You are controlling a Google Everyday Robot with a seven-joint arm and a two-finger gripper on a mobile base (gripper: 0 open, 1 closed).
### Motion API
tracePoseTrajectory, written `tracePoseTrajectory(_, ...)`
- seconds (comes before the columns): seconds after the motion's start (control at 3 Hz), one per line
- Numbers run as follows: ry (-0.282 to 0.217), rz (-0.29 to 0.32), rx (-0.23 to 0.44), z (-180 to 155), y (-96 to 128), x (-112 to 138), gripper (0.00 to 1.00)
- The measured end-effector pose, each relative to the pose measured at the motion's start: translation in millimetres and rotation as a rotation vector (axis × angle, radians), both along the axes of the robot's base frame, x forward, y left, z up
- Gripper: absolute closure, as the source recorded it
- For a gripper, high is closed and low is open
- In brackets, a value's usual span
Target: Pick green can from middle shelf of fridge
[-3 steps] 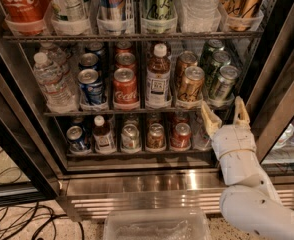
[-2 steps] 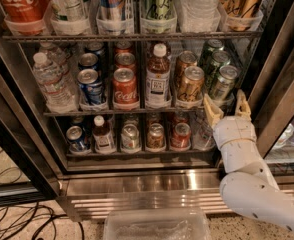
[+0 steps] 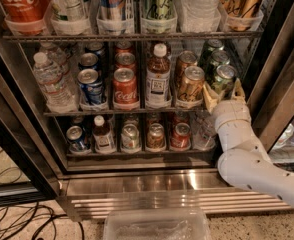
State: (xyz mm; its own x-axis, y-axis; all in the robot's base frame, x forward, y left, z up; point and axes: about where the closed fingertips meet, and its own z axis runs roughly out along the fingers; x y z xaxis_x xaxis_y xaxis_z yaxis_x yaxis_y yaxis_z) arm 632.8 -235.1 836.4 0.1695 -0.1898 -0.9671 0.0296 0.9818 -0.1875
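Three dark green cans stand in a row at the right end of the middle shelf [image 3: 87,112] of the fridge [image 3: 137,184]. The front green can [image 3: 224,77] is nearest the rail. My gripper [image 3: 223,93], on a white arm coming up from the lower right, is open at the shelf's front edge. Its tan fingers [image 3: 209,97] stand either side of the front can's lower part. I cannot tell whether they touch it.
Left of the green cans are gold-bronze cans [image 3: 191,84], a brown bottle [image 3: 158,76], red Coca-Cola cans [image 3: 125,87], blue cans [image 3: 91,84] and water bottles [image 3: 49,79]. The glass door [image 3: 282,89] stands open at left. A clear tub [image 3: 157,225] and cables [image 3: 12,220] lie on the floor.
My gripper has moved in, so its fingers now flank the front green can.
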Motion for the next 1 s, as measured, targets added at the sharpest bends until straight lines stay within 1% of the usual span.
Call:
tracePoseTrajectory(0.33,0.004,0.013,-0.001,0.8,1.6,5.1,0.50)
tracePoseTrajectory(0.67,0.020,0.045,0.012,2.4,5.9,4.5,0.69)
tracePoseTrajectory(1.0,0.020,0.045,0.012,2.4,6.0,4.5,0.92)
